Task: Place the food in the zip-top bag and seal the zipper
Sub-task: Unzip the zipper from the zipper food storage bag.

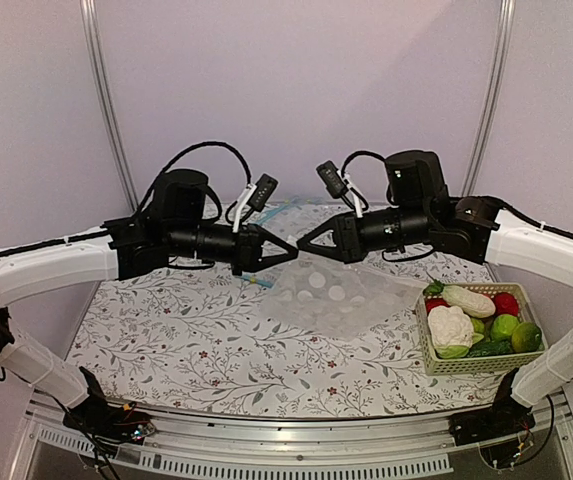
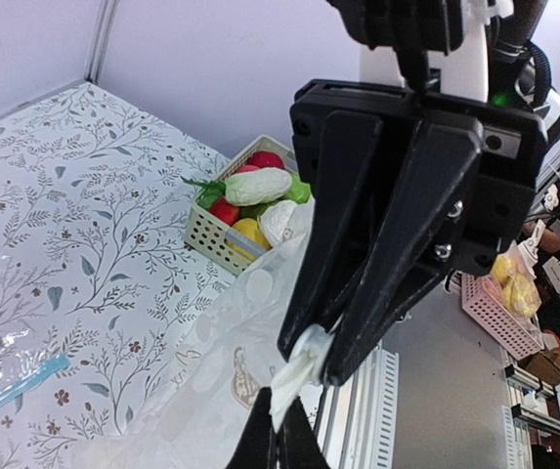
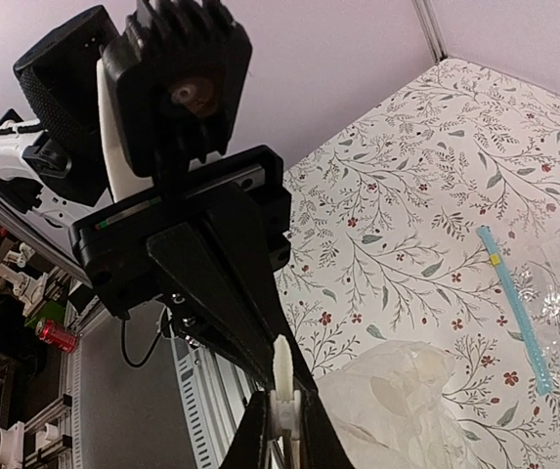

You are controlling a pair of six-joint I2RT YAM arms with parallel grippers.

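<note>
The dotted zip-top bag (image 1: 331, 295) lies in the middle of the table with one edge lifted. My left gripper (image 1: 290, 256) and right gripper (image 1: 304, 243) meet tip to tip above it. Both are shut on that bunched white edge, as the left wrist view (image 2: 278, 430) and the right wrist view (image 3: 284, 430) show. The bag hangs down from the pinch (image 3: 407, 401). Its zipper strip is not visible. The food sits in a basket (image 1: 434, 358) at the right: cauliflower (image 1: 450, 325), radish (image 1: 469, 300), lemon (image 2: 250, 232), green fruit (image 1: 504, 325).
Red fruits (image 1: 507, 302) and a dark cucumber (image 1: 488, 348) share the basket. An undotted clear bag with a blue strip (image 3: 514, 303) lies flat on the table under the left arm, and it also shows in the left wrist view (image 2: 16, 386). The table's near edge is a metal rail (image 1: 286, 440).
</note>
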